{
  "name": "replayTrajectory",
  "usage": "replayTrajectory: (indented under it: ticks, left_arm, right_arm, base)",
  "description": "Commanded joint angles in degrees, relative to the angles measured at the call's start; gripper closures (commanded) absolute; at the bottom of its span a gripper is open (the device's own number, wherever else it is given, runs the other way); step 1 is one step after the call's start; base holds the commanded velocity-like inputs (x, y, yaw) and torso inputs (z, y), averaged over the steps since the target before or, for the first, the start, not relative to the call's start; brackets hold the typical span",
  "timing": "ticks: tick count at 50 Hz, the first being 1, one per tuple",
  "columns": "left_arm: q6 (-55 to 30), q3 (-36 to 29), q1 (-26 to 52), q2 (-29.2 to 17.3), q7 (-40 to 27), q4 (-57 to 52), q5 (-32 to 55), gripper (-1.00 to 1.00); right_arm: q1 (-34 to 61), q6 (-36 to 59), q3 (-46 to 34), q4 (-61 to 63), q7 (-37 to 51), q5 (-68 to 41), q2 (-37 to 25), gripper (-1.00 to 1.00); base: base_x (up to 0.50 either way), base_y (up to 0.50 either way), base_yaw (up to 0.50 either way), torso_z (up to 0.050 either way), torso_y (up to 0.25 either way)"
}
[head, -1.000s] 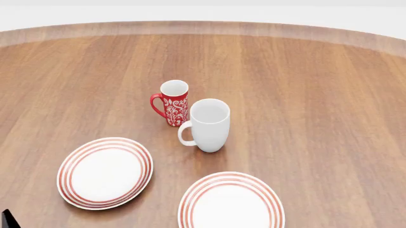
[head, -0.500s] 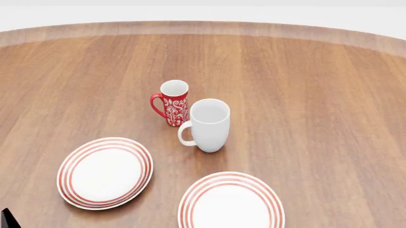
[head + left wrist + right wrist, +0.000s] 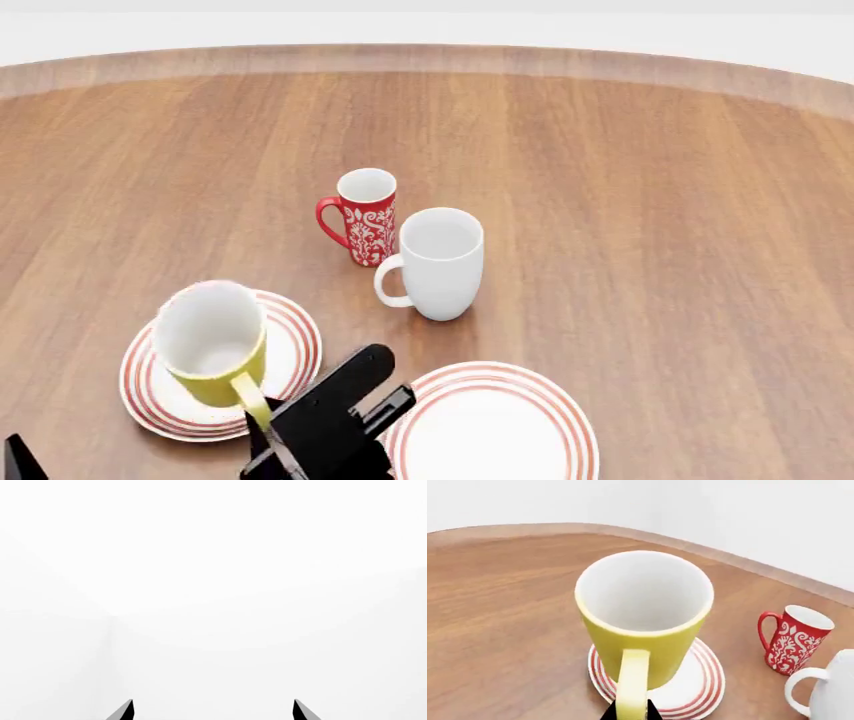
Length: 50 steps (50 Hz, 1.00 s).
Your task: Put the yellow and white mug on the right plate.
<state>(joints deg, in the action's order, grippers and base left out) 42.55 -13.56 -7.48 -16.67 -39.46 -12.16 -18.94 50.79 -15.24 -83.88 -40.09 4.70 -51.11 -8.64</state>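
The yellow and white mug (image 3: 211,345) is upright over the left plate (image 3: 302,345), with its loop handle (image 3: 632,680) pointing toward me. My right gripper (image 3: 256,402) is shut on that handle; in the right wrist view its black fingertips (image 3: 630,714) pinch the handle from both sides. I cannot tell whether the mug's base touches the left plate (image 3: 702,680). The right plate (image 3: 487,425), white with red rings, lies bare at the lower middle, just right of the right arm. My left gripper (image 3: 213,710) is open and faces only white background.
A slim red patterned mug (image 3: 364,215) and a taller all-white mug (image 3: 438,262) stand close together beyond the plates. They also show in the right wrist view: the red mug (image 3: 794,637) and the white mug (image 3: 830,690). The wooden table's (image 3: 667,200) curved far edge runs along the top.
The yellow mug and my right arm, absent from the earlier head views, now show over the left plate. The other mugs and both plates have not moved.
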Motion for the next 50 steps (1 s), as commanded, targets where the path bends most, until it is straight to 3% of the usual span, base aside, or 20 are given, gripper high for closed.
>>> replayTrajectory:
  ticks: [1, 11, 25, 36, 50]
  left_arm:
    - [-0.2, 1.5, 0.1, 0.9, 1.1, -0.5, -0.4, -1.00]
    - [-0.4, 1.2, 0.2, 0.7, 0.9, -0.5, -0.7, -1.00]
    - [-0.6, 0.2, -0.1, 0.5, 0.9, -0.4, -1.2, -1.00]
    - [-0.9, -0.4, -0.2, 0.4, 0.8, -0.4, -1.7, -1.00]
    - [-1.1, -1.1, 0.0, 0.0, 0.7, -0.2, -1.8, -1.00]
  right_arm:
    - [8.5, 1.3, 6.1, 12.8, 5.3, -0.7, -9.7, 1.00]
    - [11.2, 4.8, 6.4, 26.9, 10.7, -0.2, -23.1, 1.00]
    - [14.0, 9.9, 7.1, 36.4, 13.3, -2.2, -37.2, 1.00]
    - [15.4, 13.4, 6.5, 35.0, 8.7, -4.5, -40.2, 1.00]
    - [15.5, 17.0, 5.0, 32.9, 2.7, -7.3, -39.4, 1.00]
  base:
    - [0.00, 0.00, 0.00, 0.000, 0.000]
    - [0.00, 0.00, 0.00, 0.000, 0.000]
    - [0.00, 0.00, 0.00, 0.000, 0.001]
    - [0.00, 0.00, 0.00, 0.000, 0.000]
    - [0.00, 0.00, 0.00, 0.000, 0.000]
